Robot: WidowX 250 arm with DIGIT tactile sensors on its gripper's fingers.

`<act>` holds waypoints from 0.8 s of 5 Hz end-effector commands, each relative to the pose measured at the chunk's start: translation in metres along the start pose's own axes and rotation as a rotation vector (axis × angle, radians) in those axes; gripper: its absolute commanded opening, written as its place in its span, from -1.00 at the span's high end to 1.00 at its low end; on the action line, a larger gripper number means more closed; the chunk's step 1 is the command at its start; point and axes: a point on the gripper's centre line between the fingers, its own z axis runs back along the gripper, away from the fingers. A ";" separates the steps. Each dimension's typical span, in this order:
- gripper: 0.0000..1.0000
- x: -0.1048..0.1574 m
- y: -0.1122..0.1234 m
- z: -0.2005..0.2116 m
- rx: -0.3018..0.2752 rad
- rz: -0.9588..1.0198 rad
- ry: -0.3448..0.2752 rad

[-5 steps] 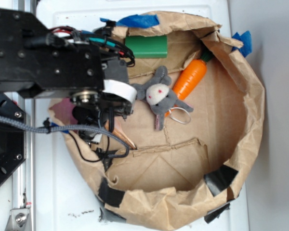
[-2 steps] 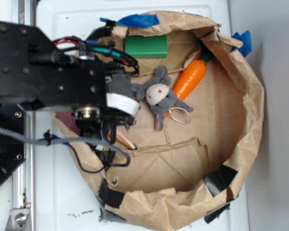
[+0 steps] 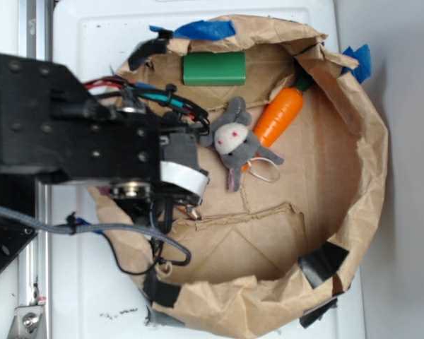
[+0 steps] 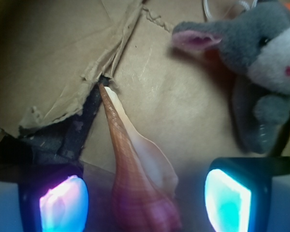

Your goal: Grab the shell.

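The shell (image 4: 130, 179) lies on the brown paper floor, its ribbed tan-orange body running up to a thin pointed end by a tear in the paper, with a pale cream lip on its right side. My gripper (image 4: 145, 203) is open and straddles the shell's wide end. The glowing left pad (image 4: 63, 205) and right pad (image 4: 227, 200) each stand apart from it. In the exterior view the black arm and gripper (image 3: 171, 205) hang over the left side of the paper bag (image 3: 371, 162), and the shell is almost wholly hidden beneath them.
A grey plush bunny (image 3: 234, 141) (image 4: 261, 63) lies just right of the gripper. Beyond it sit an orange toy carrot (image 3: 279, 116) and a green block (image 3: 214, 68). The bag's crumpled walls ring everything; a torn paper flap (image 4: 87, 92) and dark tape sit left of the shell.
The arm has moved down the exterior view and slightly right, covering more of the shell. The bunny, carrot and block have not moved.
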 end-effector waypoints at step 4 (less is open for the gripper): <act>1.00 0.012 0.013 -0.011 0.101 0.070 0.016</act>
